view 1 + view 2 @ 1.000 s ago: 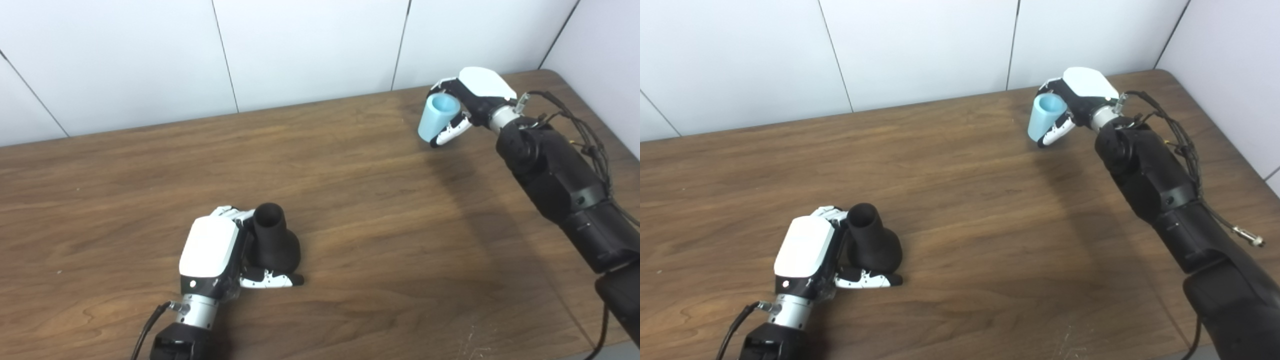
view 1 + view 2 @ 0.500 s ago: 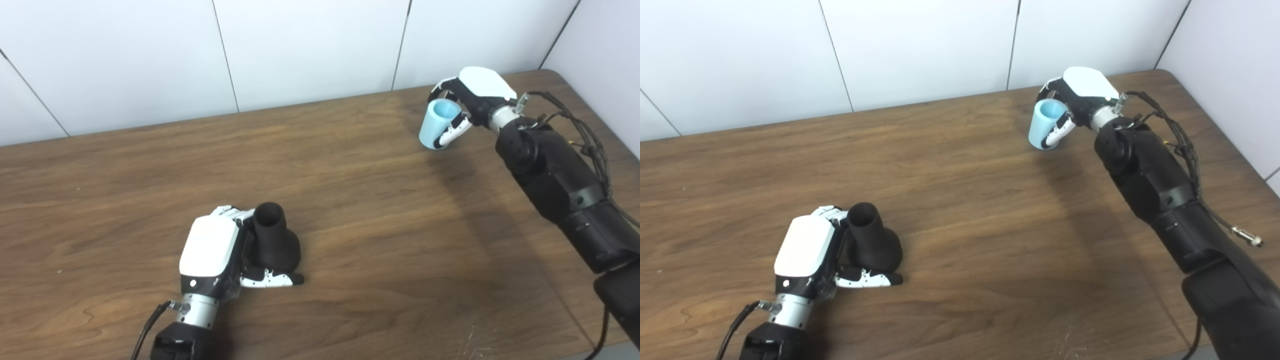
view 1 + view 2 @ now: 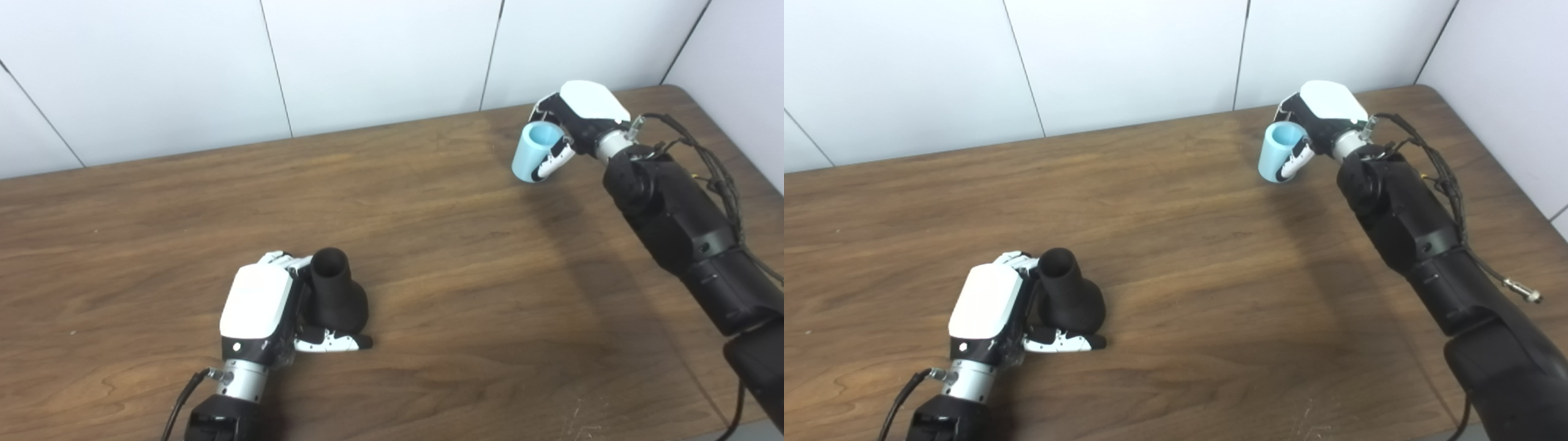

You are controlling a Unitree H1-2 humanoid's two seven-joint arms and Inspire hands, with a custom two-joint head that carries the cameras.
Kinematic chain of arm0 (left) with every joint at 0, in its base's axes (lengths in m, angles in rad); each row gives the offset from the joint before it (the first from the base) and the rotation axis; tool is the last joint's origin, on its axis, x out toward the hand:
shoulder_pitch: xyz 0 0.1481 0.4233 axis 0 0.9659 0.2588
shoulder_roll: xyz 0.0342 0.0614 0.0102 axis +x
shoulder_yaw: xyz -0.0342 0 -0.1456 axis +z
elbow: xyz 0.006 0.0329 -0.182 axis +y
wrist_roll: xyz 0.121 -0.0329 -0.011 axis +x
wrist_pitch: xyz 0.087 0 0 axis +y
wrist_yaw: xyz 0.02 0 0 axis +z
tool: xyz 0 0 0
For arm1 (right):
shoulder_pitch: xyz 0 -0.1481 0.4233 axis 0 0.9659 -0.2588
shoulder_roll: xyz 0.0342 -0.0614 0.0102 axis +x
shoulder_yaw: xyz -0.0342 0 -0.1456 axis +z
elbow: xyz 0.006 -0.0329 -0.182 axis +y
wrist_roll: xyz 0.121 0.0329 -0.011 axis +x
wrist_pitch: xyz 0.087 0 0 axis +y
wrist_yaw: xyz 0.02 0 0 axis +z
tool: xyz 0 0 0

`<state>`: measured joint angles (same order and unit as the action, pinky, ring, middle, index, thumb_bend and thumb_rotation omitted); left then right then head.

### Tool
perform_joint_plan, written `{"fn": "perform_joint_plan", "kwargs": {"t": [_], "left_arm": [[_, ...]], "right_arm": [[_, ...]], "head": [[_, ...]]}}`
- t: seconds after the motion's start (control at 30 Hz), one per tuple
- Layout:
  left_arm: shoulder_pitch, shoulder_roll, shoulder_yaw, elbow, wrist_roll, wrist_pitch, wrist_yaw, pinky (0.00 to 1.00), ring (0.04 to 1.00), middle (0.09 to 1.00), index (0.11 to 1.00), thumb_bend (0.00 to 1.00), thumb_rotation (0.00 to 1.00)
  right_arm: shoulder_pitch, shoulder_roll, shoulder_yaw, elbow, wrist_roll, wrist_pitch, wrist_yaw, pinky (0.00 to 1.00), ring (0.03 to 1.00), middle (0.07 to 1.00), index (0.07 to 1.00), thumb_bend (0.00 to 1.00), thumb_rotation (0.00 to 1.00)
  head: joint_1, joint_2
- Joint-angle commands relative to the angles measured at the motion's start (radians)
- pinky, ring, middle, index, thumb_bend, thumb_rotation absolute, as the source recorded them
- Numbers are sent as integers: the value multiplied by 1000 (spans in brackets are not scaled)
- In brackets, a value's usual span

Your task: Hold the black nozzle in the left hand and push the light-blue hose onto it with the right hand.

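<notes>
1. Two things are seen on the table point(image 3: 429, 202): the black nozzle point(image 3: 334, 294), clasped by the left robot hand point(image 3: 269, 306) near the front, and the light-blue hose point(image 3: 534, 150), gripped by the right robot hand point(image 3: 572, 125) far right.
2. Bare wood is left between them.

Both hands: white back plates, black-and-white fingers, silver wrist collars. Right arm point(image 3: 686, 226): black casing, loose black cables alongside.
</notes>
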<state>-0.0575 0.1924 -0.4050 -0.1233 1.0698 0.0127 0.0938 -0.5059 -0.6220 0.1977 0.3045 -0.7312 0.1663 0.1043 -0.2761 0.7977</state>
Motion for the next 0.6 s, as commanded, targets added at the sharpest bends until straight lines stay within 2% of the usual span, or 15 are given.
{"fn": "perform_joint_plan", "kwargs": {"t": [0.0, 0.1, 0.2, 0.23, 0.33, 0.57], "left_arm": [[6, 7, -3, -10, 10, 12, -26, 761, 602, 482, 488, 526, 0], [7, 6, -2, -11, 4, 12, -26, 761, 599, 480, 489, 526, 0], [10, 5, 0, -9, 0, 10, -18, 764, 601, 480, 488, 526, 0], [10, 5, 0, -7, 0, 8, -14, 759, 597, 477, 489, 526, 0], [10, 6, -4, -5, 8, 6, -8, 753, 593, 476, 490, 526, 0], [13, -3, -11, -7, 18, 20, -15, 753, 599, 476, 491, 526, 0]], "right_arm": [[-45, -26, -11, -7, -4, -38, -46, 365, 346, 416, 517, 526, 1], [-42, -23, -14, -15, -9, -32, -47, 342, 325, 405, 515, 526, 1], [-35, -21, -18, -31, -6, -31, -49, 232, 253, 463, 485, 533, 0], [-32, -21, -20, -42, -6, -28, -48, 147, 184, 341, 484, 529, 77], [-23, -20, -25, -73, -8, -20, -47, 70, 119, 237, 483, 526, 126], [14, -19, -60, -203, -2, -10, -48, 31, 82, 194, 483, 526, 132]], "head": [[1, 1], [3, 1], [5, 0], [5, 0], [9, -3], [45, -8]]}}
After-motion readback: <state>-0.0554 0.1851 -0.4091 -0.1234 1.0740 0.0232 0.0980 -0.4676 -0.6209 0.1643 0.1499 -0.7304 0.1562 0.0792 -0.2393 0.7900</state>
